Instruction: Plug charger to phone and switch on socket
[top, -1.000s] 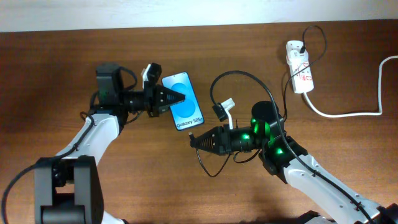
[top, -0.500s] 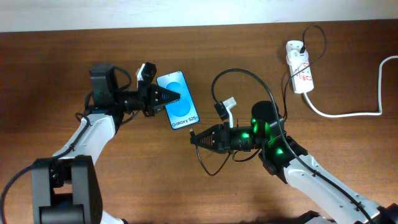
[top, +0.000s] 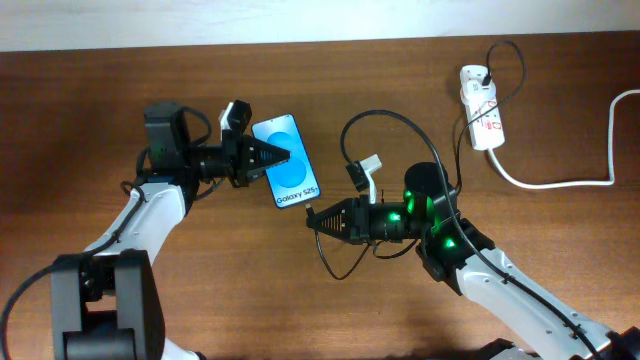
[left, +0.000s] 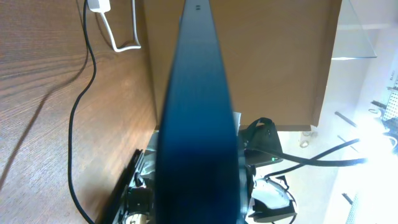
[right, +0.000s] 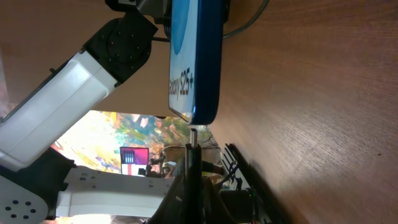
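Note:
The phone (top: 286, 165) has a bright blue screen with "Galaxy S25+" text at its lower end. My left gripper (top: 268, 157) is shut on its upper left part and holds it tilted above the table. In the left wrist view the phone's edge (left: 198, 118) fills the middle. My right gripper (top: 322, 220) is shut on the charger's plug (right: 193, 149), whose metal tip sits right at the phone's lower end (right: 196, 62). The thin black charger cable (top: 385, 120) loops back to the white socket (top: 482, 120) at the far right.
A thick white cord (top: 560, 180) runs from the socket to the right edge. A small white and black part (top: 362, 172) sits above my right wrist. The black cable (top: 335, 270) also loops in the air below my right gripper.
My left gripper drew the phone a little left a second ago, then held still. My right gripper crept slightly toward the phone's lower end.

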